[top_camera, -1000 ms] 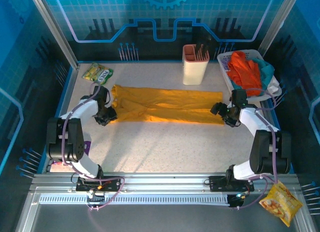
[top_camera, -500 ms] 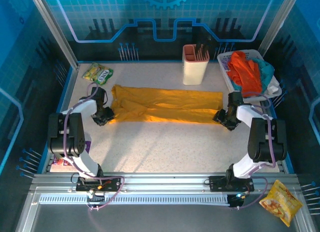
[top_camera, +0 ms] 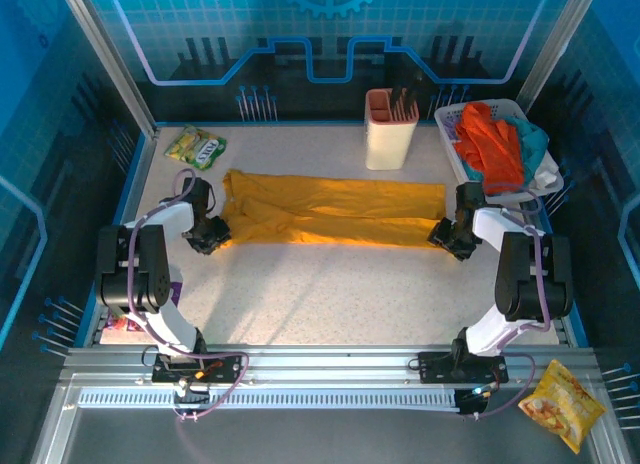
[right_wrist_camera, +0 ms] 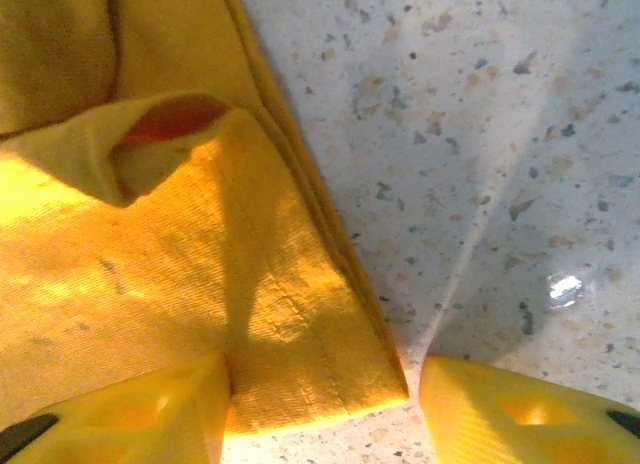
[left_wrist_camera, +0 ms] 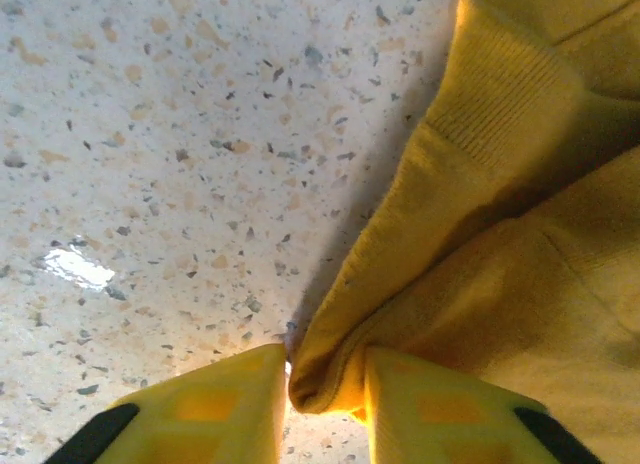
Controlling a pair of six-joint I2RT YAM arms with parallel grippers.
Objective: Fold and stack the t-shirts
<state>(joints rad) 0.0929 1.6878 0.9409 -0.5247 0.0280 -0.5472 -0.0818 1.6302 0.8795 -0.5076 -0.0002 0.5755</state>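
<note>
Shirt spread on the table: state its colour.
The shirt is plain mustard yellow, clearest in the top external view.

Soft matt knit cloth in tee (top_camera: 330, 212), ribbed at the edge band. Smooth speckled stone-look table (top_camera: 330, 294), slightly glossy. Smooth yellow plastic on left tool (left_wrist_camera: 325, 394) and right tool (right_wrist_camera: 325, 399). White plastic basket (top_camera: 447, 117). Glossy crinkly snack bag (top_camera: 562, 402).

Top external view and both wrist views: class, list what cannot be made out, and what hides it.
Top view: white plastic basket; its orange-red, teal and whitish cloths overlap, so uncountable.
Top view: cream plastic holder; contents too small and dark.
Left wrist view: mustard-yellow cloth t-shirt runs off the right edge; left claw closing on it is cut by the bottom edge.
Right wrist view: right claw fingers cut by the bottom edge.
</note>
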